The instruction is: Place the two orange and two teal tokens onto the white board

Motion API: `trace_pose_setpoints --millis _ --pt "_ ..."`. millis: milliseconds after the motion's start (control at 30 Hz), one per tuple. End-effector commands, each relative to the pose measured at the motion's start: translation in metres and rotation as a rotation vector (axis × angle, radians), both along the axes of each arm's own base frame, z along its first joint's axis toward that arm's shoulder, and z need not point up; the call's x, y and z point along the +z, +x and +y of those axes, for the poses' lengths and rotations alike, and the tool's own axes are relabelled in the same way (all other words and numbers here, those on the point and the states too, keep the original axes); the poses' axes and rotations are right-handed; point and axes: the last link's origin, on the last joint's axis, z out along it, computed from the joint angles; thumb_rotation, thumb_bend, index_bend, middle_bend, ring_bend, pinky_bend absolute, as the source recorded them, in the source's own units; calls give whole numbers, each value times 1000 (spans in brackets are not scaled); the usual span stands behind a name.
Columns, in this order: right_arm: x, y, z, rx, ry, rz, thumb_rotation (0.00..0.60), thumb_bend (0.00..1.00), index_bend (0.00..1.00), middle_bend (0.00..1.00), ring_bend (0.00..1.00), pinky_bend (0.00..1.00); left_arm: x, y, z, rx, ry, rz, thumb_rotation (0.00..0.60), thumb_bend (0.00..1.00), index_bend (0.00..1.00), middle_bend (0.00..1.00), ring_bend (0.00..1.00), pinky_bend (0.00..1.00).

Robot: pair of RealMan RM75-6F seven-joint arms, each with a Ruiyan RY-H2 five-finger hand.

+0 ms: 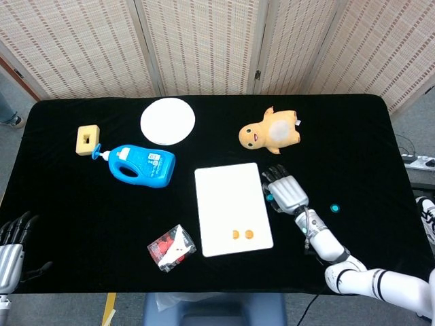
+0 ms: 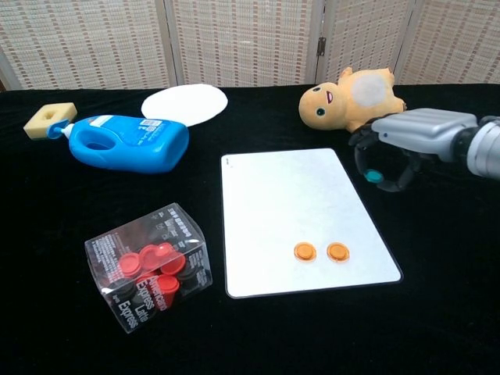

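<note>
Black cloth covers the table (image 1: 81,204) from edge to edge, with woven screens standing behind it, and the white board (image 1: 232,208) lies flat near the middle. Two orange tokens (image 2: 321,251) sit side by side on the board's near end, close together but not touching. Over by the board's right edge, the right hand (image 2: 394,148) hovers with its fingers curled downward, and one teal token (image 2: 375,176) is pinched between them, just off the board's rim in the chest view. The second teal token (image 1: 334,208) lies on the cloth to the right of that hand, well apart from the board. Down at the near left corner the left hand (image 1: 12,246) hovers above the table, fingers spread and nothing in it. Elsewhere, a yellow plush toy (image 1: 271,132) lies on its back beyond the board, a round white plate (image 1: 167,120) sits at the far side, a blue detergent bottle (image 1: 141,165) lies on its side near a yellow sponge block (image 1: 88,139), and a clear box of red caps (image 2: 150,266) rests left of the board's near corner.
</note>
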Motion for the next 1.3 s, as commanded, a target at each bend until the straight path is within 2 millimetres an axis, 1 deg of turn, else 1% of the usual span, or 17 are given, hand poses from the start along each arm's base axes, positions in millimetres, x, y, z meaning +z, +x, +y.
trace_pose_setpoints --millis 33,133,333,533,767,867,900,1033,1133,1200,1300 --pt "-21 30 5 57 54 -6 600 436 479 162 49 0 0 -1 -1 2 0 0 600 100 0 0 0 0" --pt "-35 46 8 83 78 -3 600 436 479 160 48 0 0 -2 -1 6 0 -2 600 100 0 0 0 0" --pt "-54 65 11 120 99 12 600 436 479 157 44 0 1 -3 -2 7 0 -7 600 100 0 0 0 0" --pt "-62 73 9 124 94 27 600 436 479 154 41 0 1 -5 -3 13 1 -9 600 100 0 0 0 0" --pt "-66 78 6 128 88 31 600 436 470 150 38 0 1 -7 -4 16 0 -10 600 100 0 0 0 0" --pt "-68 79 7 136 93 42 600 436 424 147 39 0 1 -8 -4 20 1 -10 600 100 0 0 0 0" --pt "-68 80 7 139 94 44 600 436 388 145 40 0 1 -8 -4 20 0 -10 600 100 0 0 0 0" --pt "-69 81 9 146 98 45 600 436 258 144 40 0 0 -8 -4 22 -3 -10 600 100 0 0 0 0" --pt "-64 80 8 146 87 34 600 436 226 144 44 0 0 -8 -4 22 -3 -10 600 100 0 0 0 0" --pt "-55 77 8 137 62 13 600 436 222 144 49 0 0 -8 -4 20 -2 -10 600 100 0 0 0 0" --pt "-33 61 6 109 11 -7 600 436 244 144 50 0 1 -9 -3 19 -1 -10 600 100 0 0 0 0"
